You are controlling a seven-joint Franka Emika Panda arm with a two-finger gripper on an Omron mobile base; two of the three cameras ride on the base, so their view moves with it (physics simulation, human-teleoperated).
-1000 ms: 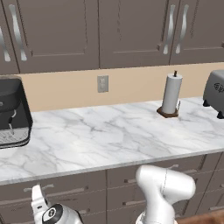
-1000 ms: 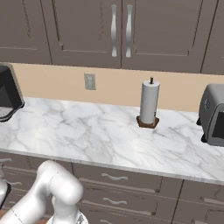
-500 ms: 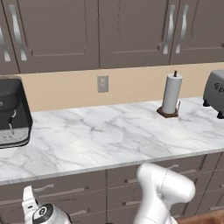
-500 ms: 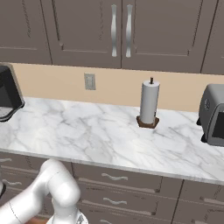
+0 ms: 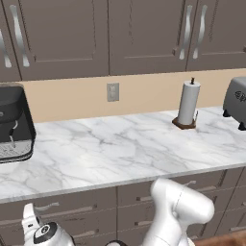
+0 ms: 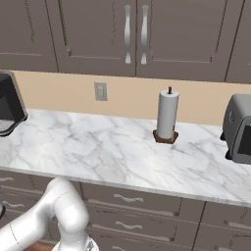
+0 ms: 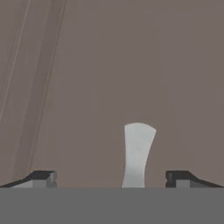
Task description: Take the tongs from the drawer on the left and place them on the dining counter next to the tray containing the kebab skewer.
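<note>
Worktop point(image 5: 120, 149): long white marble surface under dark wall cabinets.
Drawer point(image 7: 131, 65): grey-brown front close before the hand, closed; the tongs cannot be seen.
Toaster point(image 6: 238, 128): grey, at the right end of the worktop.
Paper towel roll point(image 6: 166, 115): upright on its brown base.
Handle point(image 7: 138, 155): silver end, between the fingertips.
Gripper point(image 7: 111, 178): jaws wide apart, holding nothing.

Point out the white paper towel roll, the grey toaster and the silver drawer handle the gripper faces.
White paper towel roll point(image 5: 188, 102): left base view, middle of the roll.
Grey toaster point(image 6: 239, 128): right base view, front face.
Silver drawer handle point(image 7: 137, 153): hand view, middle of the visible end.
</note>
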